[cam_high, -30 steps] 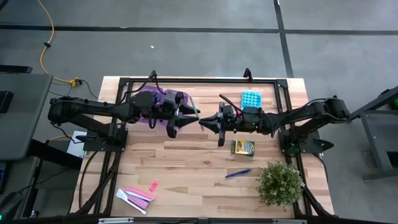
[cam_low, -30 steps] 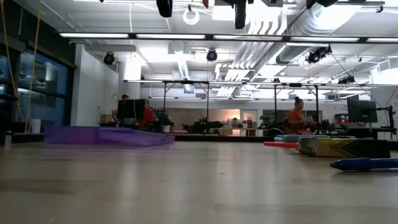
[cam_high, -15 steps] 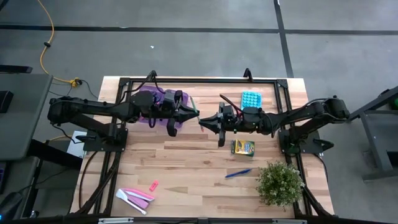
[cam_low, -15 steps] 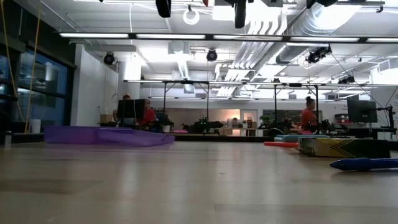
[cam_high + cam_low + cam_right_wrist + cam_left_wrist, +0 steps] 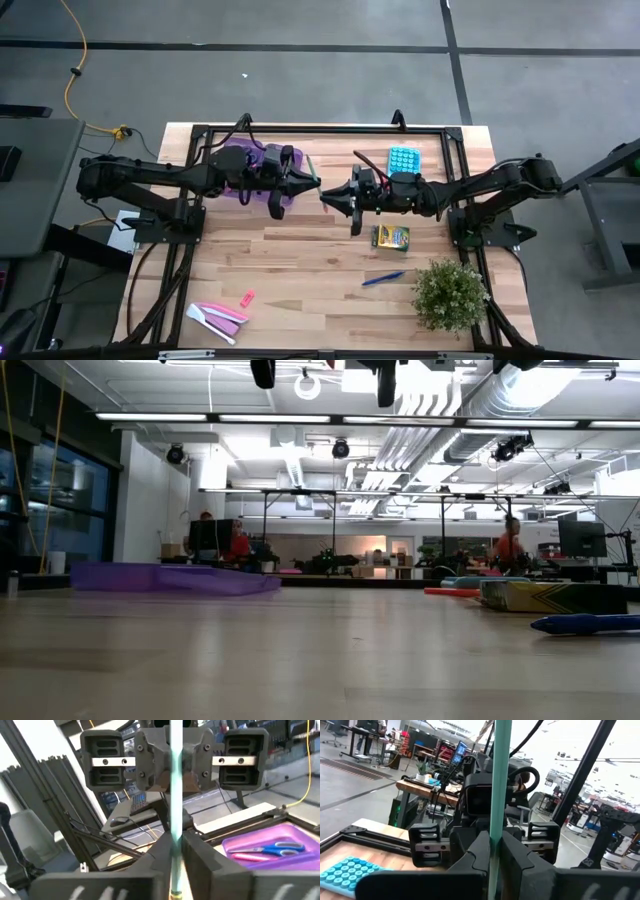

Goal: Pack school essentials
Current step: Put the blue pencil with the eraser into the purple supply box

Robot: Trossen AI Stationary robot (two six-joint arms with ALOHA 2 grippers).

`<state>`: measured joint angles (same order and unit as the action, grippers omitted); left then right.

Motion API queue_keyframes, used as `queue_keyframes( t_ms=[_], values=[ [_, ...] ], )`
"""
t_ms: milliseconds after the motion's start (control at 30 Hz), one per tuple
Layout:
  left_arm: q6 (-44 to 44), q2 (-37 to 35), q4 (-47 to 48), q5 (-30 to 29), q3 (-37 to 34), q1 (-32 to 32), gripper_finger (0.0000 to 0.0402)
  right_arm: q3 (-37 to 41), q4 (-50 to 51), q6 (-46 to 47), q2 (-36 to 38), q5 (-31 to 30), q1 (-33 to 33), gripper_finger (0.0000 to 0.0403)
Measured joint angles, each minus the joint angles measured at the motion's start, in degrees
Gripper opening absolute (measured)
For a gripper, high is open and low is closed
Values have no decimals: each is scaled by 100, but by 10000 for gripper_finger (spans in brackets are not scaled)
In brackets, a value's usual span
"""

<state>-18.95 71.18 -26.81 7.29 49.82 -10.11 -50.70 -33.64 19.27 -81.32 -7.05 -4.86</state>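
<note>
Grippers meet mid-air over the table's middle: your left gripper (image 5: 308, 182) is clamped shut on the green pencil (image 5: 499, 795), w/ the right gripper (image 5: 330, 194) facing it, fingers either side of the same pencil, grip unclear. Blue-handled scissors (image 5: 272, 849) lie in the purple tray (image 5: 260, 842).
</note>
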Motion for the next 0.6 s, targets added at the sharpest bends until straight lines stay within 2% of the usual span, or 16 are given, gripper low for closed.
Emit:
queue_keyframes(
  t_ms=[233,400,500,600],
  values=[
    [-1,0,45,37,0,2,6,4,-12,22,37,-21,6,151],
    [162,-188,523,36,-6,-43,6,11,272,-41,375,-19,96,224],
    [365,-449,1039,-7,-4,-48,6,10,718,-178,771,-19,174,248],
    [722,-800,1579,-110,-6,-48,6,9,1247,-288,1169,-19,241,255]
  ],
)
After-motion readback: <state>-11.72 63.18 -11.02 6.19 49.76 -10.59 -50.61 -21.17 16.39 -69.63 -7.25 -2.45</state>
